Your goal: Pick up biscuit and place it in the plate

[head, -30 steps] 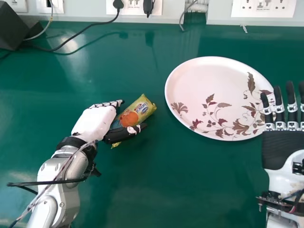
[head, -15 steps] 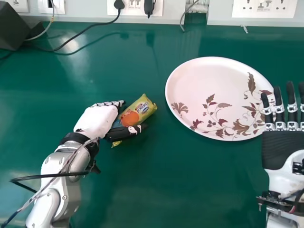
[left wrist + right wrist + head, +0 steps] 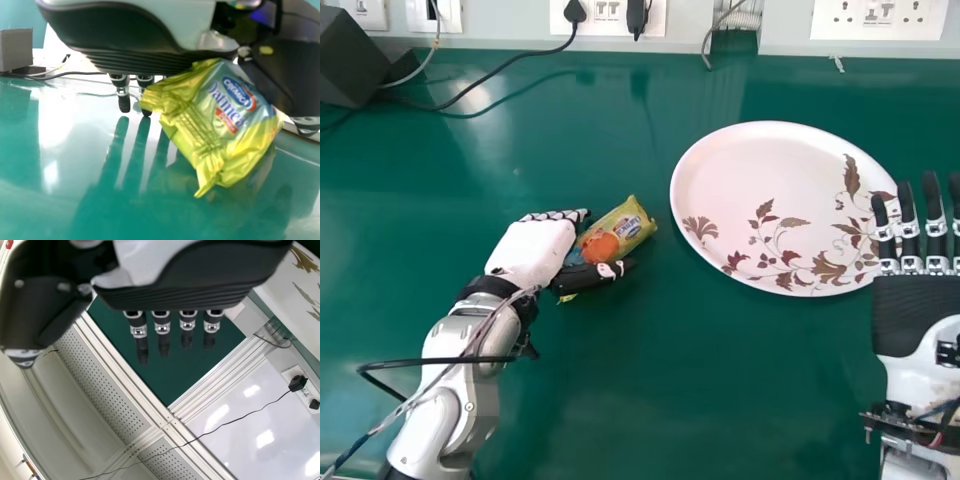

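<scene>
Slightly nearer plate [image 3: 750,175], L hand [image 3: 536,250] w/ biscuit pkt [image 3: 625,226], prob. pinched

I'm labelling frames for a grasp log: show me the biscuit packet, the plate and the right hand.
Biscuit packet [image 3: 227,117]: left wrist view, printed front.
Plate [image 3: 750,175]: head view, bare white surface.
Right hand [image 3: 917,315]: head view, dark palm.

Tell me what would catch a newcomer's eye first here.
The big pale plate with its brown leaf pattern stands out first, right of centre on the green table in the head view. Next comes the yellow biscuit packet to its left, gripped by the robot's left hand.
</scene>
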{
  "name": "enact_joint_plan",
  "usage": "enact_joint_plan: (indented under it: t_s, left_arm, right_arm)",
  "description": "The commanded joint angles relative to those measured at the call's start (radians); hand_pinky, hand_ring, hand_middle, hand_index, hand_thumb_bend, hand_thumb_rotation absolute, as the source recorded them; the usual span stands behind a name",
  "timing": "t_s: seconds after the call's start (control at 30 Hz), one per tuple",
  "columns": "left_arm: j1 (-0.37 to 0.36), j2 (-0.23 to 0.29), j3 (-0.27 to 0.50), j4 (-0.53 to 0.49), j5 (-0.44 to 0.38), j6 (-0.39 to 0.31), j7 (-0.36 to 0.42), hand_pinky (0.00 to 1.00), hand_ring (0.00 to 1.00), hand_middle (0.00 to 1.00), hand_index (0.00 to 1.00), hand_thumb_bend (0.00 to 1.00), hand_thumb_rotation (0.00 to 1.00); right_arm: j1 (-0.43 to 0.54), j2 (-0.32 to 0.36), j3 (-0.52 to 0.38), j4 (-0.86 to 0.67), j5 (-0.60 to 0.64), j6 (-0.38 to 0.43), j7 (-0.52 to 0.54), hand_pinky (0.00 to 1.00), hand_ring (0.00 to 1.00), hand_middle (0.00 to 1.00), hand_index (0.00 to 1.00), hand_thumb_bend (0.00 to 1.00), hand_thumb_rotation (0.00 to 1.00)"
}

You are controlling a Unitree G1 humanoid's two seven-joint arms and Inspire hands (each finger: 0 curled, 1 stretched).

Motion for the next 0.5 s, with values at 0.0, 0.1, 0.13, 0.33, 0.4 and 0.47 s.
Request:
enact_joint_plan:
  t_s: [0.0, 0.1, 0.13, 0.33, 0.4, 0.47]
  left_arm:
    - [0.027, 0.012, -0.033, 0.052, -0.004, 0.003, -0.023, 1.0, 1.0, 1.0, 1.0, 1.0, 0.72]
    - [0.023, 0.015, -0.044, 0.063, -0.003, 0.007, -0.032, 1.0, 1.0, 1.0, 1.0, 1.0, 0.72]
    - [0.022, 0.016, -0.048, 0.066, -0.002, 0.008, -0.033, 1.0, 1.0, 1.0, 1.0, 1.0, 0.72]
    - [0.013, 0.038, -0.064, 0.078, -0.021, -0.006, -0.067, 1.0, 1.0, 1.0, 1.0, 1.0, 0.7]
    - [0.009, 0.048, -0.068, 0.078, -0.028, -0.013, -0.075, 1.0, 1.0, 1.0, 1.0, 1.0, 0.69]
    - [0.006, 0.059, -0.074, 0.08, -0.033, -0.019, -0.08, 1.0, 1.0, 1.0, 1.0, 1.0, 0.69]
  right_arm:
    - [0.028, 0.052, 0.009, 0.029, 0.01, 0.008, -0.001, 0.98, 1.0, 0.97, 0.9, 1.0, 0.29]
    - [0.029, 0.05, 0.009, 0.025, 0.004, 0.005, -0.005, 0.98, 1.0, 0.98, 0.9, 1.0, 0.29]
    - [0.029, 0.05, 0.008, 0.024, 0.003, 0.005, -0.008, 0.97, 1.0, 0.97, 0.9, 1.0, 0.28]
    - [0.029, 0.049, 0.007, 0.028, 0.019, 0.01, 0.008, 0.95, 1.0, 0.98, 0.89, 1.0, 0.27]
    - [0.031, 0.049, 0.009, 0.026, 0.03, 0.017, 0.016, 0.89, 0.99, 0.96, 0.89, 1.0, 0.27]
    - [0.033, 0.05, 0.011, 0.025, 0.031, 0.016, 0.021, 0.83, 0.97, 0.95, 0.88, 1.0, 0.26]
